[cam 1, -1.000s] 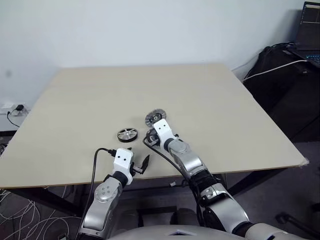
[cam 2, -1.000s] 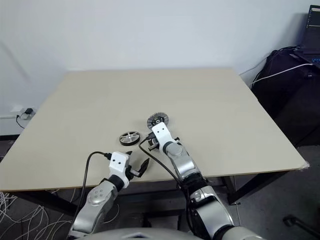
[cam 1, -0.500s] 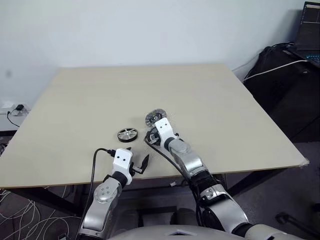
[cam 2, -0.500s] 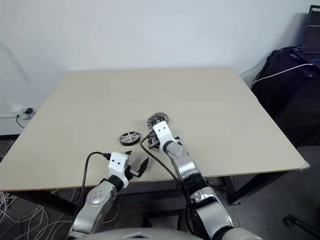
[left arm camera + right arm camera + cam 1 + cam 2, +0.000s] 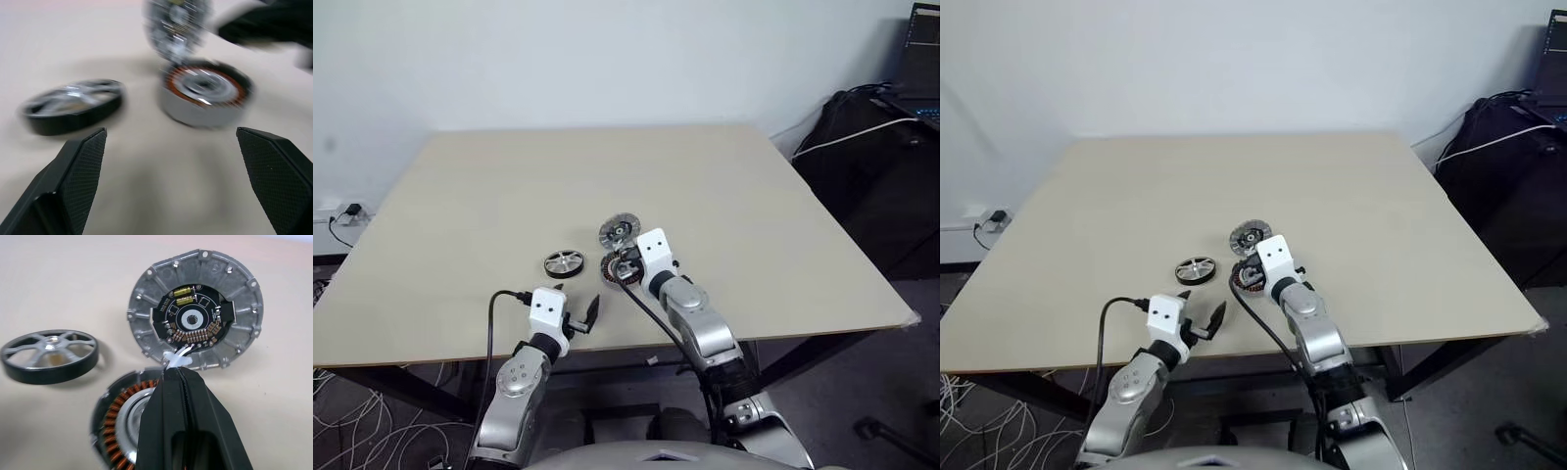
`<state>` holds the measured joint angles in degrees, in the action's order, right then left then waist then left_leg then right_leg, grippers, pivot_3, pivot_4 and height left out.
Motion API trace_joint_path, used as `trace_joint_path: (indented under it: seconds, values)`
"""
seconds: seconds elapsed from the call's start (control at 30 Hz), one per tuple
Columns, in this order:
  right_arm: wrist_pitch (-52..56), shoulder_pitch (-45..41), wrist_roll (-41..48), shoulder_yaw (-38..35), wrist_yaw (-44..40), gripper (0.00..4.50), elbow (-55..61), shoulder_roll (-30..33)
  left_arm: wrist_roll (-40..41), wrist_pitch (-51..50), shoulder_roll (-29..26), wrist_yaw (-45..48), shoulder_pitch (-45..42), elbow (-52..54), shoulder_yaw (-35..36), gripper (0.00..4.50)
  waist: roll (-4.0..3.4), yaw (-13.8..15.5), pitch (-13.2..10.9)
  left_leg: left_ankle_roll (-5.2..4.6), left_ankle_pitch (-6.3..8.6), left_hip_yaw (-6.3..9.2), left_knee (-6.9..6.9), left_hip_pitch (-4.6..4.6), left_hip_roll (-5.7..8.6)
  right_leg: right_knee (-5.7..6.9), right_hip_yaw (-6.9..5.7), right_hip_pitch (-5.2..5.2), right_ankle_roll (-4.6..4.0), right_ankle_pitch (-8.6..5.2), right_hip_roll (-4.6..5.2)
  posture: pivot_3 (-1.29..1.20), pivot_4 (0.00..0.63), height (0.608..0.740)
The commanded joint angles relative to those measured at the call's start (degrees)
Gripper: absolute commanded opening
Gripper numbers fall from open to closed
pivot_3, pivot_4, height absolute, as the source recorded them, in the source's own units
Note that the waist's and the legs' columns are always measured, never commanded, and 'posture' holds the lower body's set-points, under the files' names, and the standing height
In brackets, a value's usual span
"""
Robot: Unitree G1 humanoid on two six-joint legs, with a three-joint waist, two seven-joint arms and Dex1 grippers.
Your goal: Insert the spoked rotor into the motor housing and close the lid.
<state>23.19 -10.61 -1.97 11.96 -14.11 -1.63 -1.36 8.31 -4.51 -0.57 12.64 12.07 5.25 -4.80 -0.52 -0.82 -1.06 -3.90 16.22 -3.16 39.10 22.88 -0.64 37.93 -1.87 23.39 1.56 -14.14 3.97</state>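
Table (image 5: 754,215): a pale wooden top bearing three small motor parts near its front edge.
Spoked rotor (image 5: 563,263): lies flat on the table, apart from both grippers, to the left of the other two parts.
Motor housing (image 5: 122,423): its ring of copper windings faces up; it sits just beside the rotor, directly under the right gripper's fingers.
Lid (image 5: 195,316): a ribbed silver disc with a dark circuit centre, just behind the housing and tilted up toward the right wrist camera; thin white wires run from its lower edge.
Right gripper (image 5: 177,374): fingers pressed together, holding nothing, raised above the housing.
Left gripper (image 5: 576,308): fingers spread wide with nothing between them, hovering near the table's front edge, short of the rotor and housing.
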Motion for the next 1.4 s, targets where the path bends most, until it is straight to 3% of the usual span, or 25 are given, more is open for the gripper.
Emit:
trace_joint_path:
  seconds: [0.03,0.2,0.4,0.73,1.3,1.4]
  values:
    - [2.16,4.27,2.51,0.11,-1.82,0.01,11.13,1.32,11.64,-6.5,3.83,-1.79,-3.3,4.43,5.89,4.5,0.06,0.29,-0.02,-0.01,0.0,0.0,0.01,0.02,0.0,-0.02,-0.02,0.01,0.02,0.01,0.01,0.0,0.0,0.74]
    - [5.83,11.56,4.05,-0.14,-1.79,0.01,21.22,3.65,23.07,-16.64,5.39,-1.79,-6.5,2.91,11.19,4.5,0.14,0.1,-0.04,-0.05,-0.01,0.04,0.04,0.06,0.01,-0.05,-0.12,-0.02,0.05,0.01,-0.13,0.0,0.0,0.74]
    - [8.05,16.08,5.75,-0.23,-2.02,0.01,28.81,5.8,27.96,-22.99,6.1,-3.42,-8.18,0.89,12.86,4.5,0.33,0.18,-0.11,-0.07,-0.03,0.04,0.09,0.0,0.03,-0.06,-0.24,-0.1,0.09,0.0,-0.5,0.0,0.0,0.74]
    - [6.2,22.84,10.83,-0.61,-5.68,0.01,31.54,9.39,33.77,-25.21,8.39,-4.45,-11.88,-4.15,15.12,4.5,0.73,0.23,-0.23,-0.08,-0.03,0.06,0.11,-0.07,0.06,-0.12,-0.23,-0.21,0.09,0.01,-0.42,0.0,0.0,0.74]
    - [6.01,24.25,12.38,-1.23,-4.29,0.01,31.87,10.67,46.21,-26.68,11.07,-5.17,-16.7,-14.47,19.22,4.5,0.83,0.43,-0.24,-0.06,-0.03,0.13,0.12,-0.28,0.07,-0.19,-0.27,-0.47,0.07,0.01,-0.17,0.0,0.0,0.74]
    - [6.11,24.72,12.55,-1.6,-4.08,0.0,32.0,10.97,48.13,-25.68,11.77,-5.06,-17.42,-15.97,20.28,3.87,0.84,0.39,-0.24,-0.06,-0.03,0.15,0.12,-0.29,0.07,-0.18,-0.28,-0.5,0.07,0.01,-0.15,0.0,0.0,0.74]
